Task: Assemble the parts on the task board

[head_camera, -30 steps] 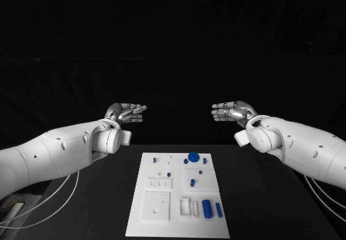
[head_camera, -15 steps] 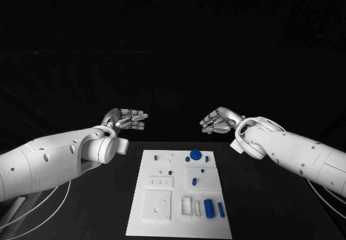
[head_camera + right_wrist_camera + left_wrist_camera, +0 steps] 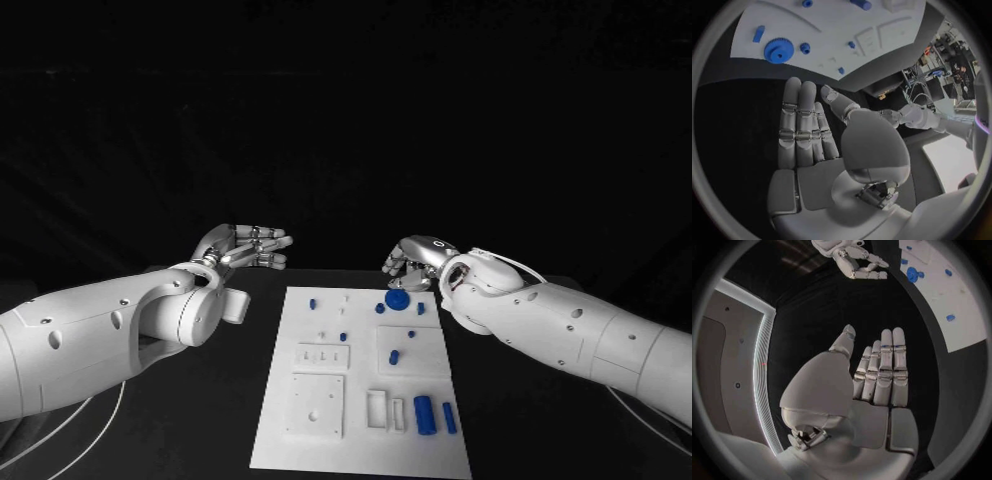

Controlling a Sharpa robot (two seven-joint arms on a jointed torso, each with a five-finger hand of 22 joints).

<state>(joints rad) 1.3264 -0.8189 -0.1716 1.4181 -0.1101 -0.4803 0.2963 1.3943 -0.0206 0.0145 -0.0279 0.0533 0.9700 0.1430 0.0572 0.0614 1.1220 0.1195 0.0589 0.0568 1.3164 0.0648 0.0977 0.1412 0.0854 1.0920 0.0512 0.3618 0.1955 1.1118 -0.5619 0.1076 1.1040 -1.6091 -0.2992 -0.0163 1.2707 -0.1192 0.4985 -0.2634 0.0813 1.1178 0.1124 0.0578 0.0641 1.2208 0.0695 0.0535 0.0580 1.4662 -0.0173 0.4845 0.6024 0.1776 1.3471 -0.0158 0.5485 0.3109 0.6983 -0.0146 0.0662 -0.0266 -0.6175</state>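
Two white arms reach in over the black surface [image 3: 188,420], and each robot hand hangs above its far end, beyond the top edge of the task board [image 3: 364,440]. The left robot hand [image 3: 238,248] floats off the board's far left corner, released, its fingers [image 3: 891,365] stretched out side by side and grasping nothing. The right robot hand [image 3: 415,262] hovers just past the board's far edge, close above the blue gear [image 3: 397,298]; from its own wrist the fingers [image 3: 798,125] show laid out straight and together, the palm bare, so it too is released and holds nothing. The task board lies flat in the middle of the surface, long side running away from the robot. The blue gear sits near its far edge, with a small blue part [image 3: 379,309] just beside it and another small blue piece [image 3: 421,308] on its other side. A small blue peg [image 3: 312,303] stands toward the far left corner. Near the close right corner a thick blue cylinder [image 3: 426,415] lies beside a thinner blue bar [image 3: 450,418], next to pale upright slots [image 3: 375,408]. A square white plate [image 3: 316,406] occupies the near left.
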